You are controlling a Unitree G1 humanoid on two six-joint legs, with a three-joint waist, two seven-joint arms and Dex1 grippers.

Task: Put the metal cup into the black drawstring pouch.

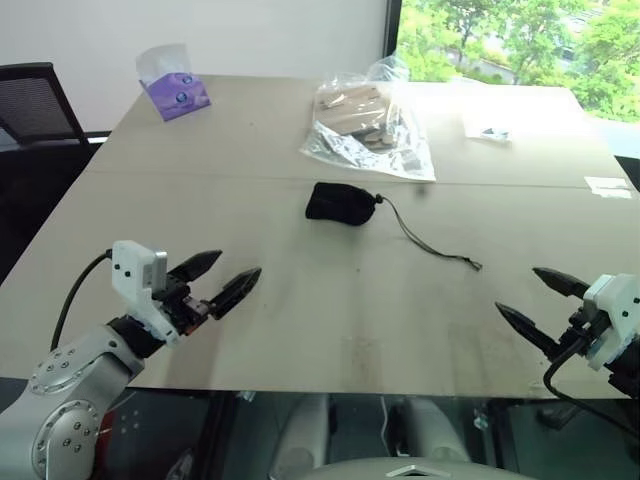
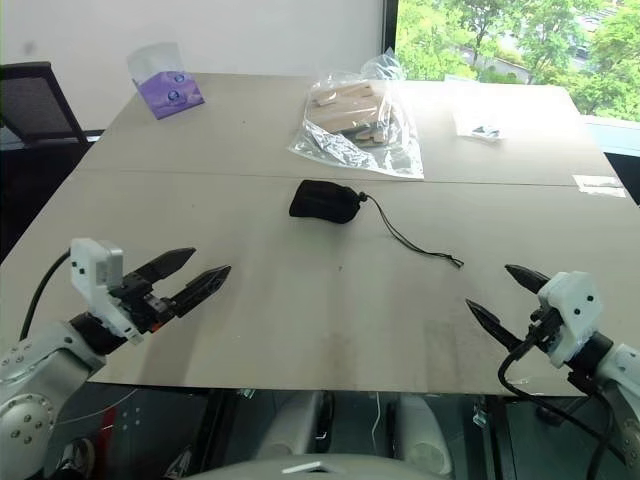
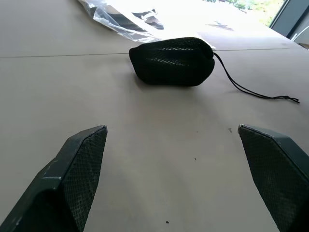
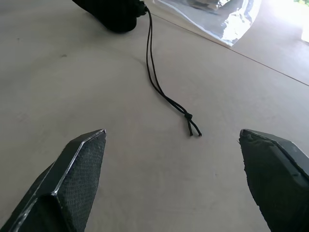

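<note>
Both sets of jaws are spread wide with nothing in them, left gripper (image 1: 218,281) and right gripper (image 1: 536,297) hanging low over the near edge of the table (image 1: 300,330), well short of the black drawstring pouch (image 1: 340,203). Pouch sits mid-table, looks cinched and bulging, so the metal cup is probably inside already, can't actually see it though. Its cord (image 4: 159,87) trails toward the right gripper. I'd check the pouch before touching anything.
</note>
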